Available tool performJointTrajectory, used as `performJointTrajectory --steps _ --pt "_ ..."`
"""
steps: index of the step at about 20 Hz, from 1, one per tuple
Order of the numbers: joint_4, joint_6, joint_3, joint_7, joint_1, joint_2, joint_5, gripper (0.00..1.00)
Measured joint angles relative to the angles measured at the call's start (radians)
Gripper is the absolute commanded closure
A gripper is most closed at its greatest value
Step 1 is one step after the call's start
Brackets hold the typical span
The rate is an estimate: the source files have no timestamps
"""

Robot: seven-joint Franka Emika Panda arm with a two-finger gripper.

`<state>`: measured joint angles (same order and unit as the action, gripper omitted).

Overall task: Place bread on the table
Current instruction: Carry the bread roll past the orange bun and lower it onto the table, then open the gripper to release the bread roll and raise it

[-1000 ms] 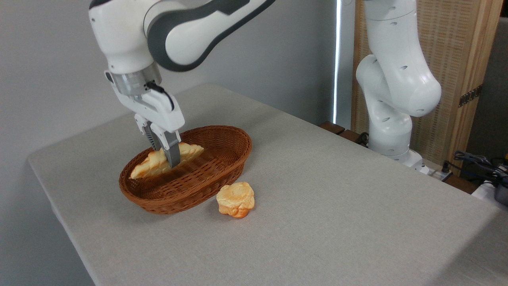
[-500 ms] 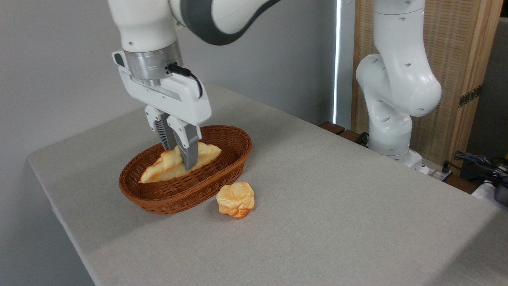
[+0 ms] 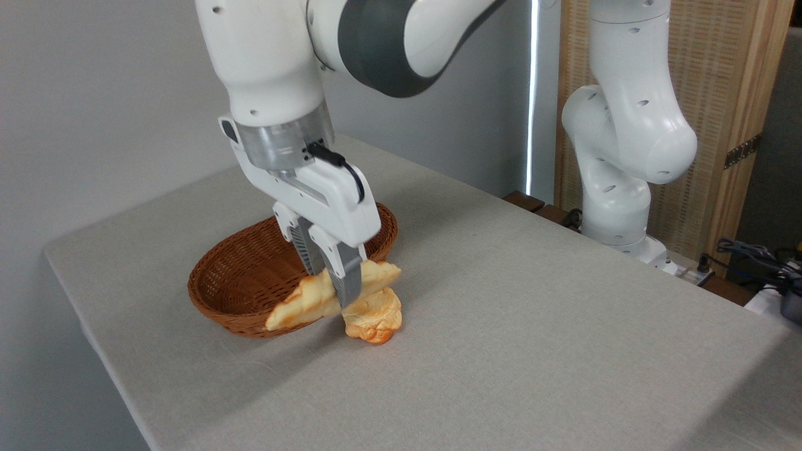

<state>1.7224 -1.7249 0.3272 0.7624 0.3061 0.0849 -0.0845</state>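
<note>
The arm (image 3: 376,37) reaches down, its fingers (image 3: 348,285) closed and pointing downward.

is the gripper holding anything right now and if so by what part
Yes: the gripper is shut on the bread, pinching the long loaf across its middle, with both pointed ends sticking out either side.

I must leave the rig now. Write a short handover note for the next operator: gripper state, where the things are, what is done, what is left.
Gripper: shut on the bread, gripping it near the middle, fingers pointing down.
Bread: held in the air, out of the basket, in front of its near rim and overlapping the bun in this view. Whether it touches the bun cannot be told.
Basket: now holds nothing visible.
Bun: on the table, beside the basket.
Done: bread grasped and taken out of the basket.
Left: lower the bread onto a free spot of the table, probably away from the bun, then open and withdraw.
</note>
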Motion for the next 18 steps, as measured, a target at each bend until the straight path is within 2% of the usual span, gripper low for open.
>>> performJointTrajectory --steps 4,18 --pt "0.001 0.000 0.026 0.035 0.000 0.006 0.000 0.00" --pt "-0.002 0.018 0.026 0.036 0.003 0.003 0.000 0.00"
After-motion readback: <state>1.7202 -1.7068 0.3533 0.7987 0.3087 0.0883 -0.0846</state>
